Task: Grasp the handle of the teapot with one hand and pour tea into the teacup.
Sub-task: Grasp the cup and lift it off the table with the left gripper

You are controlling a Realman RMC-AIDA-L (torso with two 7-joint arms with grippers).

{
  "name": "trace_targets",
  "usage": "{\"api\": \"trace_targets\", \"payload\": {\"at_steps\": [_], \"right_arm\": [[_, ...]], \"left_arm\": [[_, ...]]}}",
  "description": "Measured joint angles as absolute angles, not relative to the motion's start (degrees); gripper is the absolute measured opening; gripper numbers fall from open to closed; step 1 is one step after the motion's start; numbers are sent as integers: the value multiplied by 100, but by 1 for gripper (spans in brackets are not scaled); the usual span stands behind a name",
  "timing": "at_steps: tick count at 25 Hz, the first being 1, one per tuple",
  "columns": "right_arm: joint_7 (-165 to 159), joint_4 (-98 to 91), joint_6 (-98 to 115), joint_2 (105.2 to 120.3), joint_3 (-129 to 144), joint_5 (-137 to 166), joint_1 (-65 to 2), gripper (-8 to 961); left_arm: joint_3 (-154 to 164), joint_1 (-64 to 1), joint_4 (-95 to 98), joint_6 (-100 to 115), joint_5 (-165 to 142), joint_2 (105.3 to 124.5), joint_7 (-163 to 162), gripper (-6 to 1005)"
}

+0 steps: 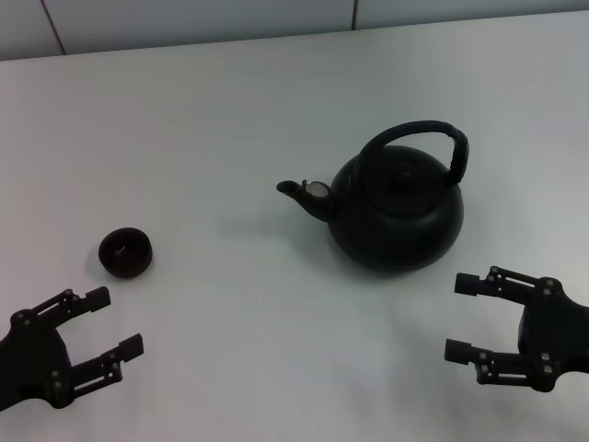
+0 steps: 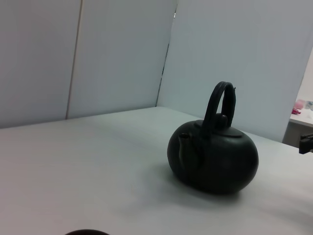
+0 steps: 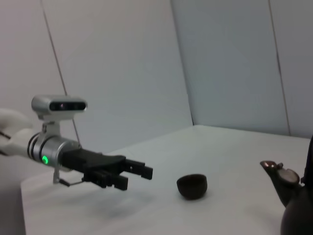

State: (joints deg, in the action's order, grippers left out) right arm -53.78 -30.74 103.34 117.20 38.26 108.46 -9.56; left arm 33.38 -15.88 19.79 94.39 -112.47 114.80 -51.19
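White table (image 1: 230, 110), teapot (image 1: 396, 207), teacup (image 1: 125, 252)

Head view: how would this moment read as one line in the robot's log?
matte-black round teapot: on table, untouched | small dark teacup: left of spout | left pincer: open, near teacup | right pincer: open, near teapot

One teapot (image 1: 398, 216) is seen on the table (image 1: 230, 110), with a single arched handle (image 1: 416, 138), one short spout (image 1: 299, 191) and one knobbed lid (image 1: 398, 173). Just one teacup (image 1: 125, 252) is counted. Two grippers are in view, the left gripper (image 1: 115, 322) and the right gripper (image 1: 460, 318), and two fingers can be made out on each.
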Motion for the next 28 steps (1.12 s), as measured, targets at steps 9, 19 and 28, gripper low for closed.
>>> {"api": "trace_targets", "payload": {"at_steps": [9,19,28], "right_arm": [[-5405,-3180,10133,11697,3791,11204,-1046,819],[-5413,-3241,10061,11697,3788,11224,-1060,818],[-5406,-3238,10034,11714,3794,11224,-1073,817]], "left_arm": [[3375,-1630,2003,9473,-11381,11444,-5282,799],[3384,-1682,2013,9440,-11666,11505,-5344,799],[3384,-1689,2013,9439,-11681,11553,-5344,799]]}}
